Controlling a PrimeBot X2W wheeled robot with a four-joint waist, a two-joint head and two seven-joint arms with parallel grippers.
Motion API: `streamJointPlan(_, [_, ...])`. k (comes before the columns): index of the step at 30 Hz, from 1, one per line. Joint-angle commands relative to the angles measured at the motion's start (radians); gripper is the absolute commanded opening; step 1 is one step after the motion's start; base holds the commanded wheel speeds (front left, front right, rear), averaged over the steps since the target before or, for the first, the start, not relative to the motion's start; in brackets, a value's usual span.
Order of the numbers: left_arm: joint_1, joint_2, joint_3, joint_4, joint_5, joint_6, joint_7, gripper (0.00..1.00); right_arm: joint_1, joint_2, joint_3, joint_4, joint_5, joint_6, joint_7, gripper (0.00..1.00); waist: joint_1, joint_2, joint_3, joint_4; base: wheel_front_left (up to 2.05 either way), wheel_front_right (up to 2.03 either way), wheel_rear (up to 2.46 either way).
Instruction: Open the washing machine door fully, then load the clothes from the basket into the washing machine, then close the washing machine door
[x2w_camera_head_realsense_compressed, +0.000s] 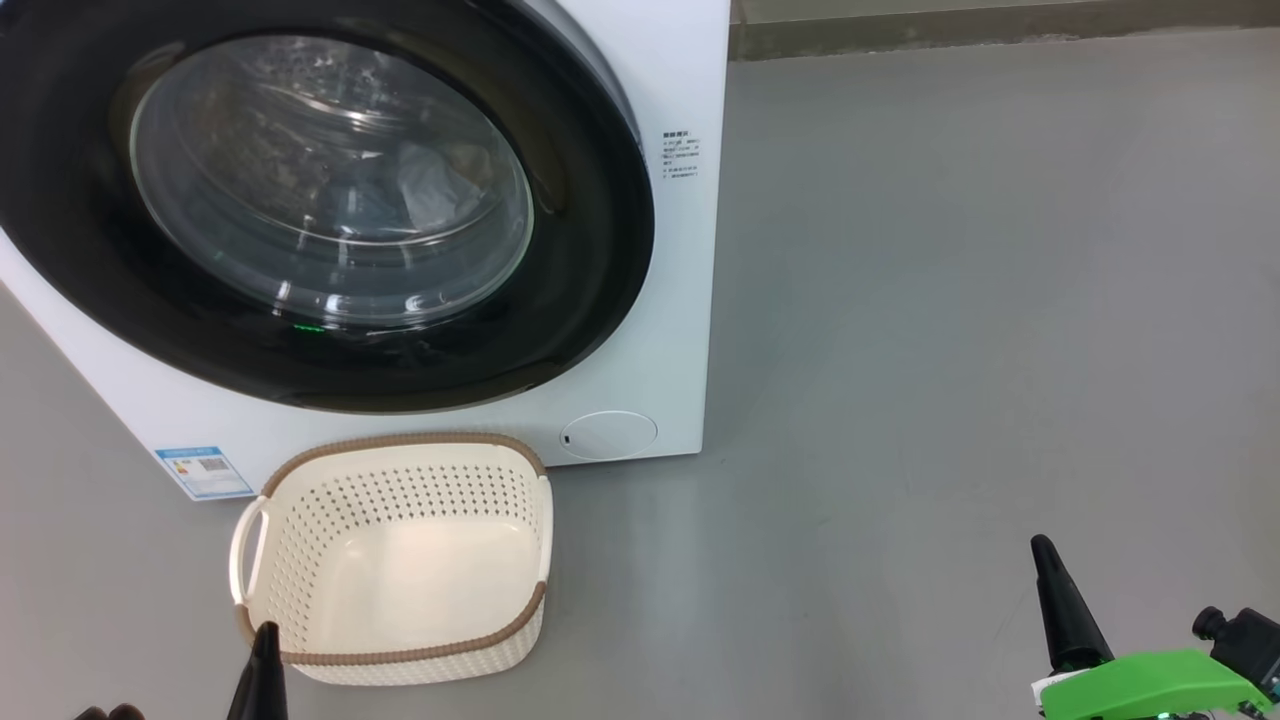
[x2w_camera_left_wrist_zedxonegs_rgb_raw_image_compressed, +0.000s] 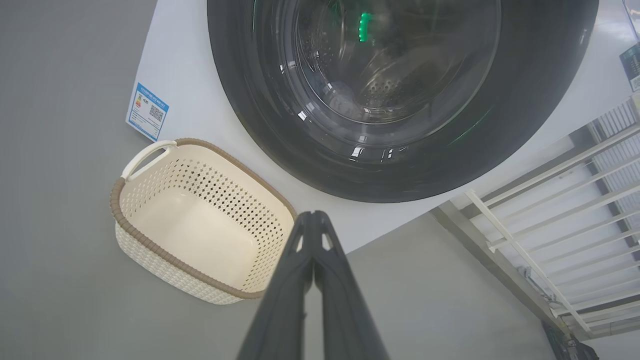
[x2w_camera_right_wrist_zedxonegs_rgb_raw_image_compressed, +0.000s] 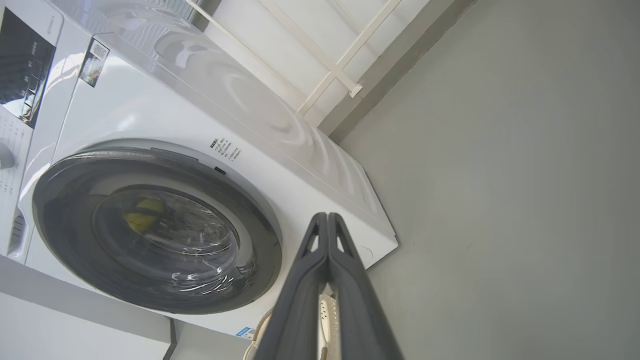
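Note:
The white washing machine (x2w_camera_head_realsense_compressed: 690, 90) stands at the upper left with its round black door (x2w_camera_head_realsense_compressed: 590, 250) shut flat against the front. Through the glass bowl (x2w_camera_head_realsense_compressed: 330, 180) I make out pale fabric, the clothes (x2w_camera_head_realsense_compressed: 425, 190), lying in the drum. On the floor before the machine sits the cream basket (x2w_camera_head_realsense_compressed: 400, 560), with nothing in it. My left gripper (x2w_camera_head_realsense_compressed: 266, 632) is shut just in front of the basket's near rim. My right gripper (x2w_camera_head_realsense_compressed: 1042, 545) is shut low at the right, far from the machine. The wrist views show both pairs of fingers (x2w_camera_left_wrist_zedxonegs_rgb_raw_image_compressed: 314, 220) (x2w_camera_right_wrist_zedxonegs_rgb_raw_image_compressed: 326, 220) pressed together on nothing.
A blue label (x2w_camera_head_realsense_compressed: 203, 472) and a round lower flap (x2w_camera_head_realsense_compressed: 608, 435) mark the machine's front. Open grey floor (x2w_camera_head_realsense_compressed: 950, 350) stretches to the right up to a wall skirting (x2w_camera_head_realsense_compressed: 1000, 25). A white railing (x2w_camera_left_wrist_zedxonegs_rgb_raw_image_compressed: 575, 200) stands beside the machine.

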Motion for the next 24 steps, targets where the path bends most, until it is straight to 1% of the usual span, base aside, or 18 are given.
streamJointPlan(1, [-0.05, 0.017, 0.02, -0.017, -0.035, -0.009, 0.006, 0.0, -0.043, -0.003, 0.004, -0.022, 0.04, -0.003, 0.011, 0.0, -0.0001, 0.0, 0.0, -0.001, 0.0, 0.0, 0.0])
streamJointPlan(17, [-0.08, 0.022, 0.026, 0.0, -0.236, -0.017, 0.056, 0.0, -0.055, -0.001, -0.006, -0.018, 0.217, -0.004, 0.061, 0.0, -0.0001, 0.0, -0.002, -0.011, 0.0, 0.0, 0.0])
streamJointPlan(24, [-0.09, 0.023, 0.029, 0.006, -0.306, -0.02, 0.073, 0.0, -0.059, -0.001, -0.009, -0.017, 0.28, -0.004, 0.079, 0.0, -0.0001, 0.0, -0.002, -0.014, 0.0, 0.0, 0.0])
